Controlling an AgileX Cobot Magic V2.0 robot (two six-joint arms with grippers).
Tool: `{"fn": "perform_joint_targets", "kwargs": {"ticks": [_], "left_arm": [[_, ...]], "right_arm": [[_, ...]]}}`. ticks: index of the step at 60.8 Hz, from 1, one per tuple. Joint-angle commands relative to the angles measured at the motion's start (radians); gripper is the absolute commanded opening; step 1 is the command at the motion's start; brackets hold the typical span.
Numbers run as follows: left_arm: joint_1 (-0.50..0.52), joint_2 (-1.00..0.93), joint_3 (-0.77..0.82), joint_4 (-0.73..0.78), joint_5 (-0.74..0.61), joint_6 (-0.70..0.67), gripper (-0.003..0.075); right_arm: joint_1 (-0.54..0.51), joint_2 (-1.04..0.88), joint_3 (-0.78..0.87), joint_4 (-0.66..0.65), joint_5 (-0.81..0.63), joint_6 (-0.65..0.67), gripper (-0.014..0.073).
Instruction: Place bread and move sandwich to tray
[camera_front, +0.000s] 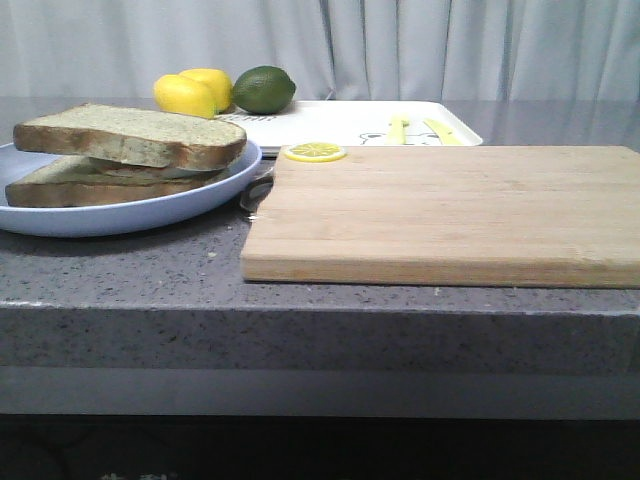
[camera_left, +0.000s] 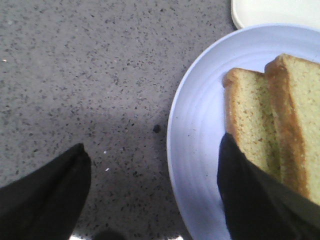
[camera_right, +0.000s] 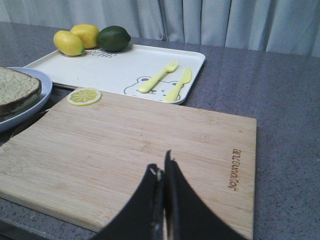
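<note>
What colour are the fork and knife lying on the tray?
Pale yellow fork and knife, clearest in the right wrist view.

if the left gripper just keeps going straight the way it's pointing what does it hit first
Probably the rim of the blue plate: the left gripper is open, one finger over the plate beside the sandwich, the other over bare counter. Height above is unclear.

In your front view neither arm shows, the blue plate (camera_front: 120, 215) runs off the left edge, and the egg between the slices of the sandwich (camera_front: 125, 155) is only a thin pale line. The cutting board (camera_front: 450, 215) hides the near part of the tray (camera_front: 350, 120), and a dark metal thing (camera_front: 257, 190) between plate and board is too hidden to name. In your left wrist view the sandwich is cut by the edge and partly covered by one finger (camera_left: 255, 200).
</note>
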Motion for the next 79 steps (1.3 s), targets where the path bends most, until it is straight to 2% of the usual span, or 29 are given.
{"fn": "perform_joint_targets", "kwargs": {"ticks": [1, 22, 27, 33, 43, 53, 63, 71, 79], "left_arm": [[-0.02, 0.028, -0.048, -0.015, -0.032, -0.011, 0.051], [-0.02, 0.154, -0.049, -0.013, -0.033, -0.011, 0.051], [-0.02, 0.161, -0.049, -0.013, -0.031, -0.011, 0.0478], [-0.02, 0.163, -0.049, -0.013, -0.031, -0.011, 0.0337], [-0.02, 0.165, -0.049, -0.034, -0.031, -0.011, -0.0015], [-0.001, 0.156, -0.059, -0.05, -0.027, -0.011, -0.002], [0.076, 0.101, -0.1, -0.205, -0.011, 0.043, -0.002], [0.121, 0.078, -0.17, -0.309, 0.068, 0.142, -0.002], [0.126, 0.081, -0.256, -0.329, 0.126, 0.151, -0.002]], "right_arm": [[0.003, 0.008, -0.025, 0.003, -0.089, -0.001, -0.006], [0.003, 0.008, -0.025, 0.003, -0.089, -0.001, -0.006], [0.003, 0.008, -0.025, 0.003, -0.089, -0.001, -0.006], [0.003, 0.008, -0.025, 0.003, -0.089, -0.001, -0.006], [0.003, 0.008, -0.025, 0.003, -0.084, -0.001, -0.006], [0.003, 0.008, -0.025, 0.003, -0.079, -0.001, -0.006], [0.003, 0.008, -0.01, 0.003, -0.088, -0.001, -0.006], [0.003, 0.008, -0.008, 0.003, -0.091, -0.001, -0.006], [0.003, 0.008, -0.008, 0.003, -0.091, -0.001, -0.006]]}}
